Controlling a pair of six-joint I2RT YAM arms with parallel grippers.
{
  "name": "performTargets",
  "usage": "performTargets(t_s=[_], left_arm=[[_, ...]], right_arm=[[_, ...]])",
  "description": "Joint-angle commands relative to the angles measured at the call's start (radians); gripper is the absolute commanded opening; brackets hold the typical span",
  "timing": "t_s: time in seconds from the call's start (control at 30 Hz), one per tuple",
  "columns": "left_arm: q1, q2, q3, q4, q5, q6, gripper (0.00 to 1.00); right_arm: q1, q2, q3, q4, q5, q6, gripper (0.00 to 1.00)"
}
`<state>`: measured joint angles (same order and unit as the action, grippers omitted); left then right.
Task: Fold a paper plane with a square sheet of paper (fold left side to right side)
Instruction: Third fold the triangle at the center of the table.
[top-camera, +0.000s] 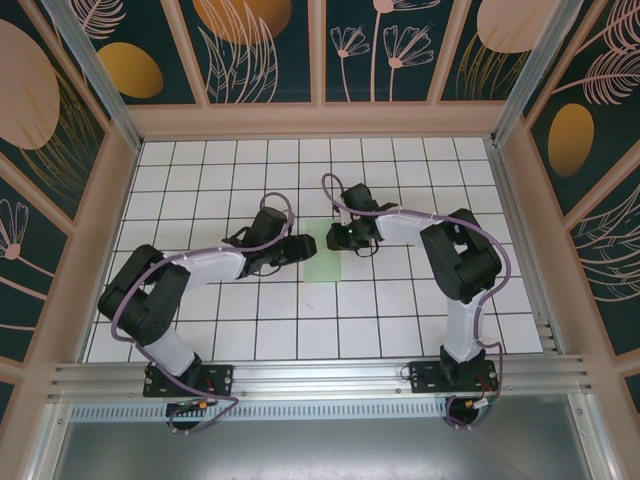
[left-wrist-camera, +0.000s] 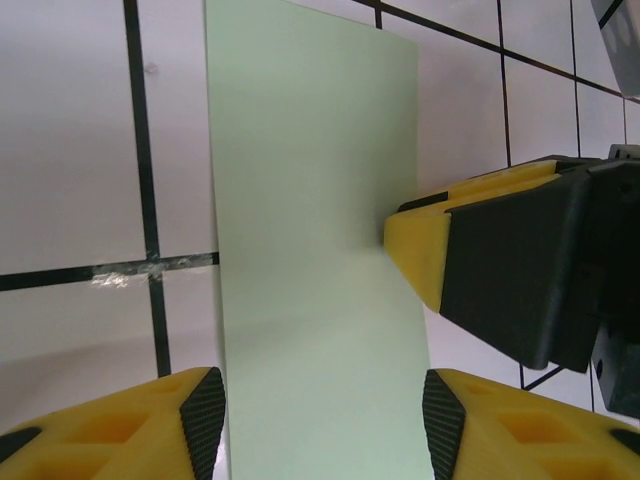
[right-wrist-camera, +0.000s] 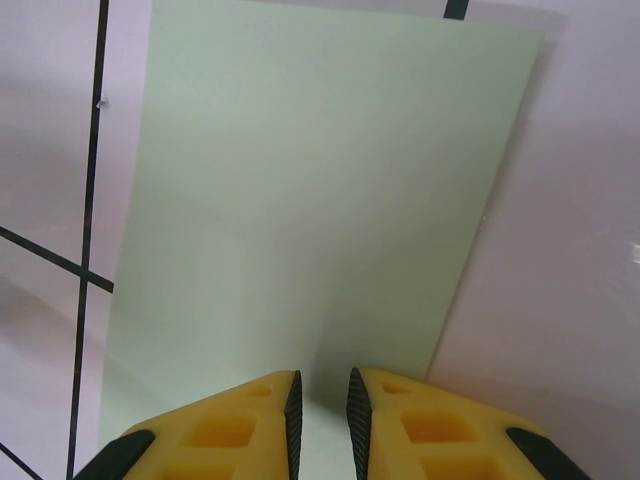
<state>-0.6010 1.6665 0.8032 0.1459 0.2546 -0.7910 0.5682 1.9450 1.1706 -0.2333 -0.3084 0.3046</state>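
From above, the paper (top-camera: 324, 264) lies flat on the table (top-camera: 230, 330), long axis running away from me, left fingers (top-camera: 297, 250) at its left edge, right fingers (top-camera: 352, 238) at its right edge. Left wrist: my left fingers stand apart astride the paper. Right wrist: that pair is nearly together, a slit between, at the edge; nipping it, I can't tell.

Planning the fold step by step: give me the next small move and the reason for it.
Probably close the right gripper fully on the nearest edge of the thin pale mint-green sheet of paper: its jaws stand at that edge with just a narrow gap. The left gripper is open, straddling the flat sheet, so it seems placed to steady it.
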Motion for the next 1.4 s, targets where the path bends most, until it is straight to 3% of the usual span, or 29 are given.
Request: performTargets(t_s=[0.0,0.47,0.67,1.37], left_arm=[[0.007,0.040,0.046,0.019,0.015,0.004,0.57],[0.007,0.146,0.101,-0.023,0.001,0.022,0.56],[0.006,0.139,0.091,-0.042,0.026,0.024,0.51],[-0.001,0.130,0.099,-0.160,-0.007,0.012,0.49]], right_arm=[[-0.016,0.024,-0.028,-0.040,0.016,-0.028,0.25],[-0.015,0.026,-0.035,-0.028,0.003,-0.021,0.24],[-0.016,0.032,-0.032,-0.025,0.003,-0.017,0.24],[-0.016,0.033,-0.037,-0.016,0.003,-0.007,0.24]])
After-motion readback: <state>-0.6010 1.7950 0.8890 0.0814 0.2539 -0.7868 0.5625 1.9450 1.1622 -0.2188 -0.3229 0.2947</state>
